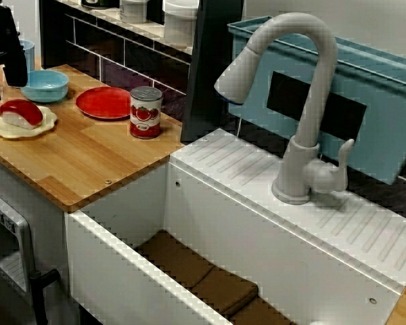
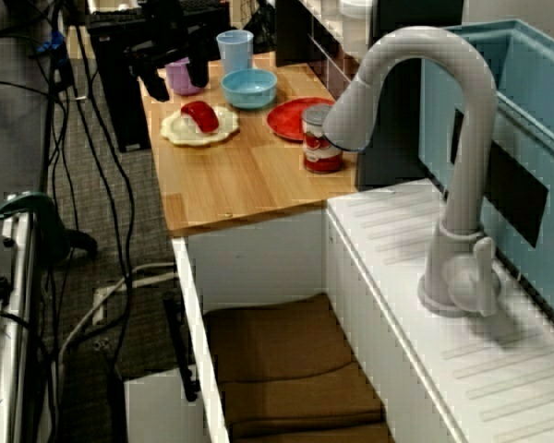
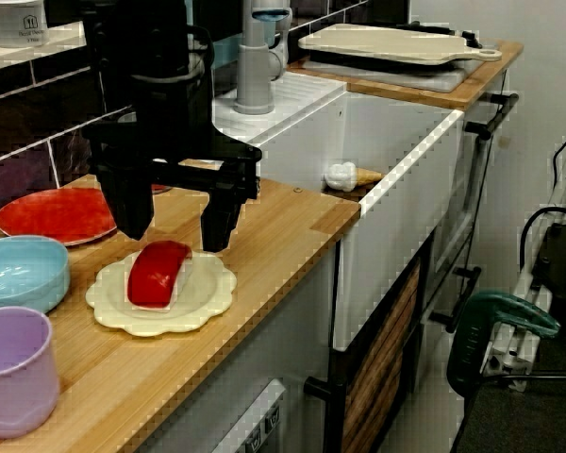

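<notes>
We find the red-topped toy sushi [image 3: 156,274] on its white rice block lying flat on the cream scalloped plate [image 3: 108,311], near the front edge of the wooden table [image 3: 274,222], so nothing is lifted and no grasp is made yet. Our black pincer [image 3: 174,238] hangs just above it with its two fingers [image 3: 132,212] wide apart, one to each side of the sushi's far end, holding nothing and, as far as we can tell, touching nothing. A light blue bowl [image 3: 19,274] sits just beside the plate
</notes>
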Controlling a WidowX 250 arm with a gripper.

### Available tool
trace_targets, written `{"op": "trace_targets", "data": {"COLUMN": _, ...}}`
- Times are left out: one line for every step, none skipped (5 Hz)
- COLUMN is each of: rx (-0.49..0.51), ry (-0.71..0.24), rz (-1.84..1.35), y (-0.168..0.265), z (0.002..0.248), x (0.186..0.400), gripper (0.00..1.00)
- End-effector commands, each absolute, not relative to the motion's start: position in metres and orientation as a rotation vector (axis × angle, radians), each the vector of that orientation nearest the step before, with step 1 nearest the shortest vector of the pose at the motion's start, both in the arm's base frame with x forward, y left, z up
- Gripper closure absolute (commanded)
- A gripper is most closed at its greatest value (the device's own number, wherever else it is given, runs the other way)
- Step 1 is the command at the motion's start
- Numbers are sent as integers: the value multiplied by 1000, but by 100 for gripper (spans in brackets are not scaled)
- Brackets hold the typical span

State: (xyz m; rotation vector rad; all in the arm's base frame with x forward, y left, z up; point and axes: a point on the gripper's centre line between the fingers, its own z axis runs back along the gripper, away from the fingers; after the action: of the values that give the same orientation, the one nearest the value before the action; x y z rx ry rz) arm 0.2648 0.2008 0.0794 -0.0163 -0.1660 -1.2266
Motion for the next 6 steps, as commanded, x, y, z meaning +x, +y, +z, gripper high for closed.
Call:
{"op": "trace_targets", "data": {"rx": 59, "ry": -183, "rz": -1150, "y": 201, "z": 96, "x": 279, "gripper": 0}}
{"op": "trace_targets", "data": {"rx": 66, "ry": -182, "rz": -1132, "y": 201, "z": 93, "x": 290, "gripper": 0}}
{"op": "trace_targets", "data": {"rx": 81, "ry": -175, "rz": -1126, "y": 202, "z": 87, "x": 294, "gripper": 0}}
{"op": "trace_targets", "data": {"rx": 86, "ry": -167, "rz": -1129, "y": 202, "z": 83, "x": 292, "gripper": 0}}
{"op": "trace_targets", "data": {"rx": 92, "ry": -156, "rz": -1137, "y": 200, "z": 78, "x": 289, "gripper": 0}}
{"op": "trace_targets", "data": {"rx": 86, "ry": -135, "rz": -1141, "y": 197, "z": 77, "x": 288, "gripper": 0}}
